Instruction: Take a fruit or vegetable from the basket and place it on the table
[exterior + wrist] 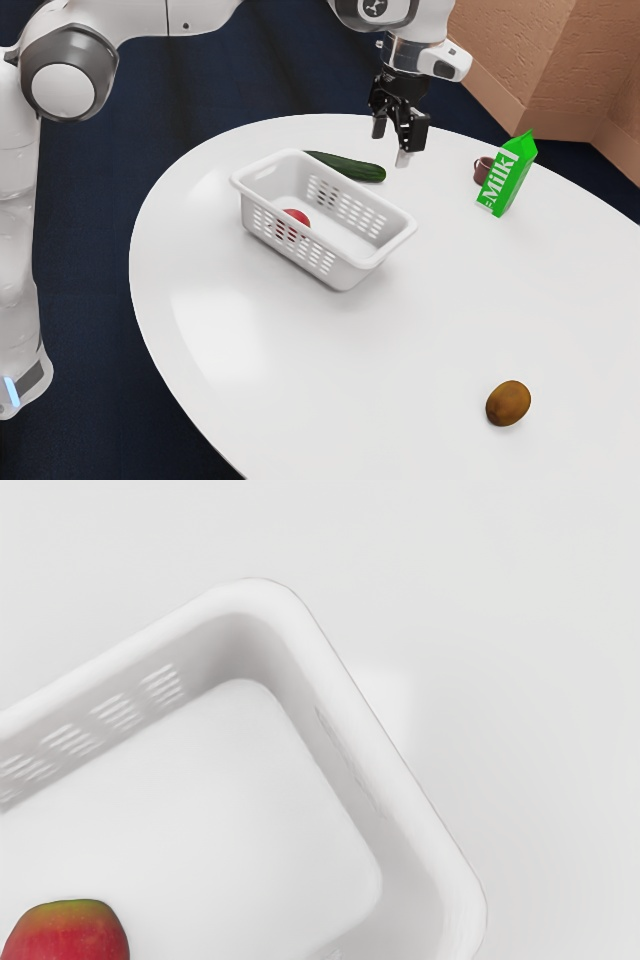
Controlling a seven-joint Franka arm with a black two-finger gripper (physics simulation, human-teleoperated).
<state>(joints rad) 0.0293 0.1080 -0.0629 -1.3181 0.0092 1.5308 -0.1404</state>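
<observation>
Above the table's far part, my gripper (397, 138) hangs in the exterior view with its two fingers apart and nothing between them. The white basket (342, 268) stands on the white table (420, 330), lower than the gripper and off toward the exterior view's left. Inside it lies a red apple (297, 217), partly seen through the slotted side. The wrist view looks down on one end of the basket (372, 720), with the red and green apple (70, 935) on its floor, cut off by the picture's edge.
A dark green cucumber (348, 167) lies beside the basket's far side. Toward the exterior view's right stand a green milk carton (509, 175) and a small brown mug (483, 170), partly behind it. A brown kiwi (508, 403) rests on the table's near part.
</observation>
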